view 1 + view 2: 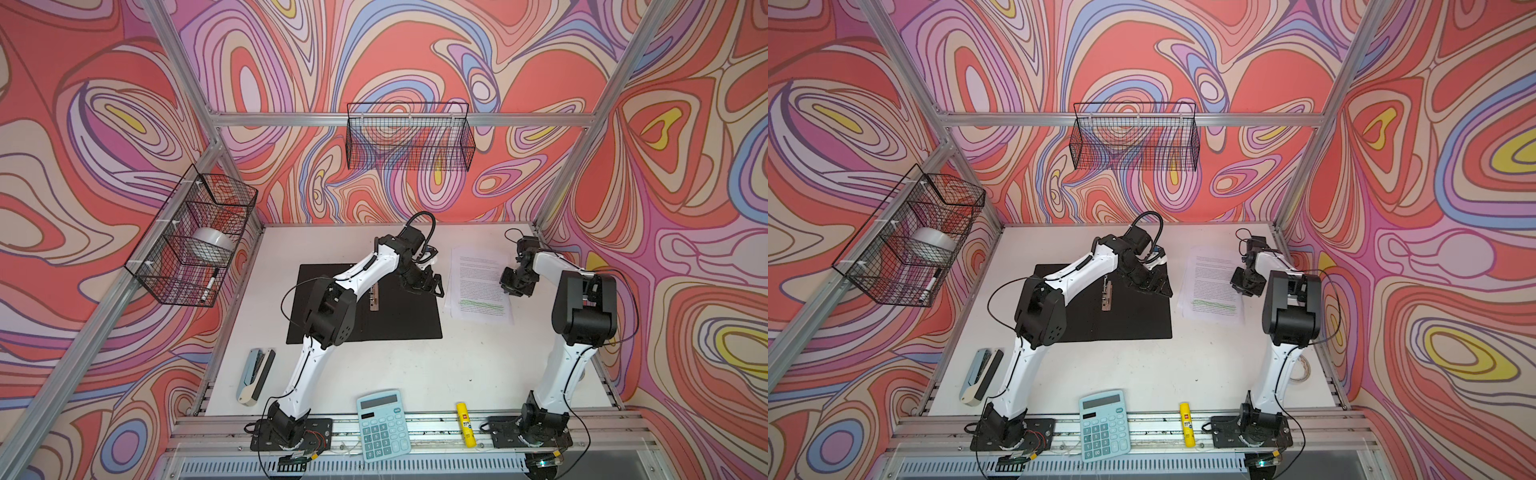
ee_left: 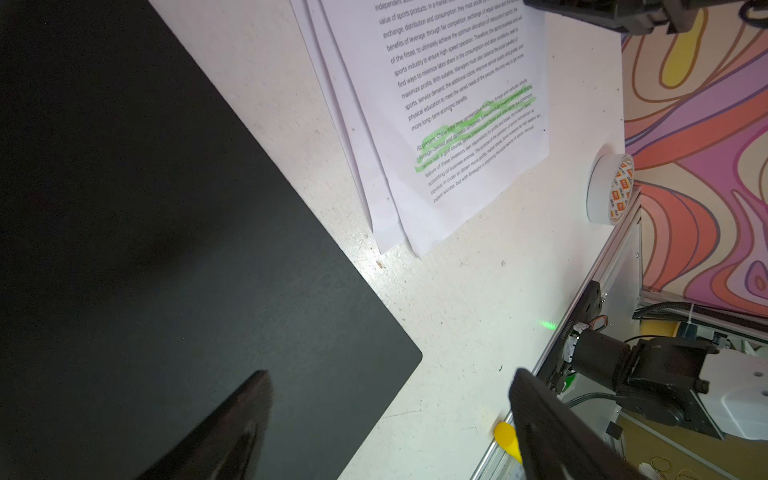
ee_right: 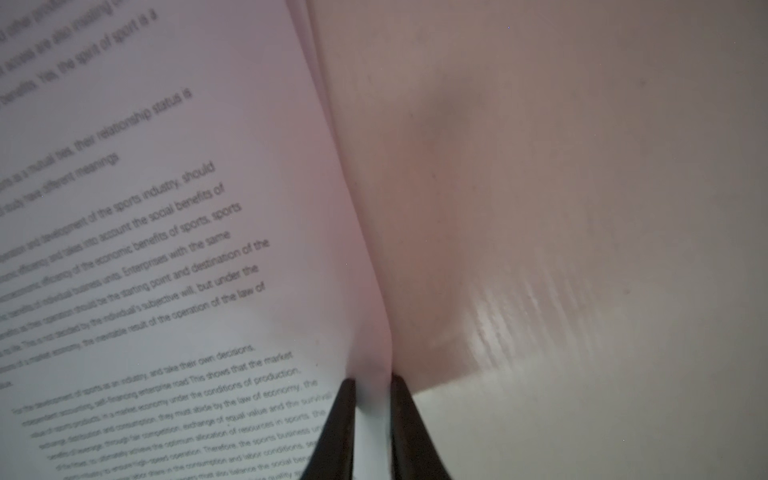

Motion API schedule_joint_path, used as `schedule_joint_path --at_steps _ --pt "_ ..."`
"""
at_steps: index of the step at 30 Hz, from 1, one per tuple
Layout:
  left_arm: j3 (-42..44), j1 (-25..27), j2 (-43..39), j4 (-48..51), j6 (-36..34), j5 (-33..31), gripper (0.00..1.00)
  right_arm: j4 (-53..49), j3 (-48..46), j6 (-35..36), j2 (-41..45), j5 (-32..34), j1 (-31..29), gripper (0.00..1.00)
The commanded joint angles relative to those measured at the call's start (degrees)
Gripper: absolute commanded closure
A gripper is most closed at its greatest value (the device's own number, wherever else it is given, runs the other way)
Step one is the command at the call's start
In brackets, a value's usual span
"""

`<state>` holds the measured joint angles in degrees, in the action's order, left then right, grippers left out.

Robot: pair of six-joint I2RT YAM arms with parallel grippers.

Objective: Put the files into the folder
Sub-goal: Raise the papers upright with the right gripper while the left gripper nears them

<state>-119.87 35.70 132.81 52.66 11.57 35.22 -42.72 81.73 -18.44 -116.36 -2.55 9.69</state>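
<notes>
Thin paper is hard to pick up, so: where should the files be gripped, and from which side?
I'd pinch the files at their long right edge, coming from the right, the side away from the folder. They lie flat on the table, so only an edge offers purchase; the right pincer has that edge bowed up between its fingers.

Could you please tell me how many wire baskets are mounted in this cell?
2: the left basket hangs along the cell's left side; the back basket hangs at the rear, roughly centred. None appears hidden.

robot lab cell: aluminium frame (image 1: 399, 119), swirl-patterned walls (image 1: 291, 62).
</notes>
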Motion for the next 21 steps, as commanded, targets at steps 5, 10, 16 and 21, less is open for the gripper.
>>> schedule_joint_path --at_steps 5,10,16,21 --pt "1.8 0.2 -5.3 1.8 -1.8 -2.5 0.09 -0.5 -2.0 0.8 1.3 0.1 0.1 0.99" --pt "2.1 0.2 -6.7 2.0 -2.1 -4.5 0.08 -1.0 -1.6 0.8 4.7 -0.9 0.1 1.0" --pt "1.9 0.2 -7.8 2.2 -2.0 -4.8 0.07 -2.3 0.3 0.7 8.6 -4.7 0.1 1.0" --pt "1.9 0.2 -8.8 2.7 -2.6 -6.3 0.05 -3.3 2.8 0.2 10.6 -8.6 0.1 1.0"
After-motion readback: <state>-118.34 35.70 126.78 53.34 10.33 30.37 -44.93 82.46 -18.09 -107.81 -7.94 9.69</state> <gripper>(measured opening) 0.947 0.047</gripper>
